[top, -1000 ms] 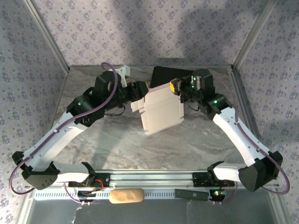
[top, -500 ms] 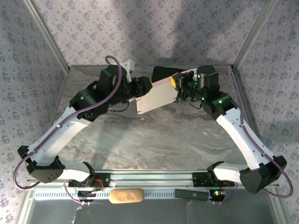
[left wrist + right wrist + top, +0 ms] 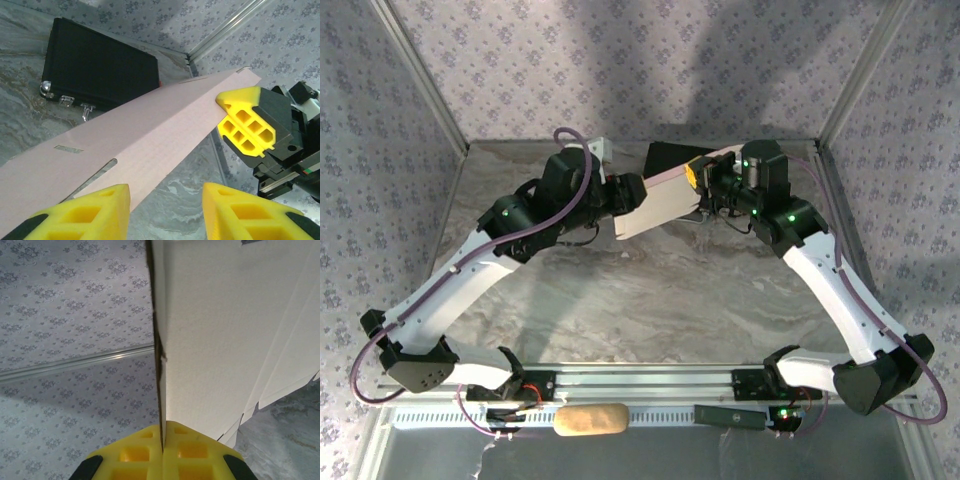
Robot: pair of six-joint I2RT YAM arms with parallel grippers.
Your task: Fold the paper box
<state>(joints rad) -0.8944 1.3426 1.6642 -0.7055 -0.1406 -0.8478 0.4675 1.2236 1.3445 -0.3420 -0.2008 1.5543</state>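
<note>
We judge mid-fold: right gripper [image 3: 162, 432] pinches the paper box [image 3: 165, 125] by its edge, left gripper [image 3: 166, 200] half-open beside it, seemingly holding nothing; next, close left and crease a panel.

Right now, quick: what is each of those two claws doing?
The left gripper is open, gripping nothing.
The right gripper is shut on the edge of the paper box.

The top camera looks down from 6 o'clock over the grey marbled table [image 3: 650, 300]. The left wrist camera faces 3 o'clock, the right wrist 9 o'clock, both close along the thin pink card box [image 3: 660, 205], shared by all three.
</note>
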